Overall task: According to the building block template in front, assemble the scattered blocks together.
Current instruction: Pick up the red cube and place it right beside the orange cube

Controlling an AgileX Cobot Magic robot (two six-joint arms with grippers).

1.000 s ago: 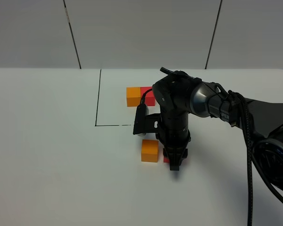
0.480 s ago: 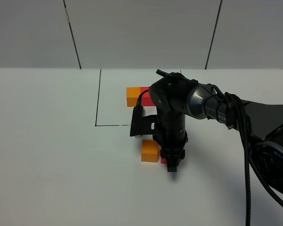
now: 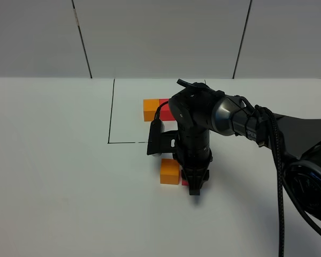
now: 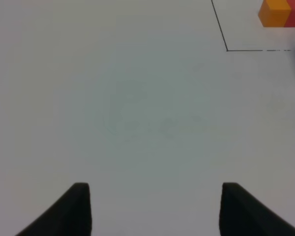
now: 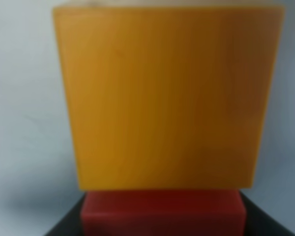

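The building block template (image 3: 158, 108) lies at the back inside a black-lined square, orange cube on the left and red on the right; it also shows in the left wrist view (image 4: 281, 13). Of the scattered blocks, the orange cube (image 3: 169, 171) rests on the table in front of that square. My right gripper (image 3: 195, 187) points down just right of it, shut on the red cube (image 3: 185, 182), which is mostly hidden by the wrist. In the right wrist view the red cube (image 5: 162, 211) sits flush against the orange cube (image 5: 167, 93). My left gripper (image 4: 155, 206) hovers open over bare table.
A thin black line (image 3: 112, 112) marks the square's left and front sides on the white table (image 3: 53, 176). The right arm (image 3: 267, 126) reaches in from the right edge, with a cable looping beside it.
My right gripper has shifted slightly left with the red cube, closing the small gap to the orange cube. The orange cube and the template have stayed put.
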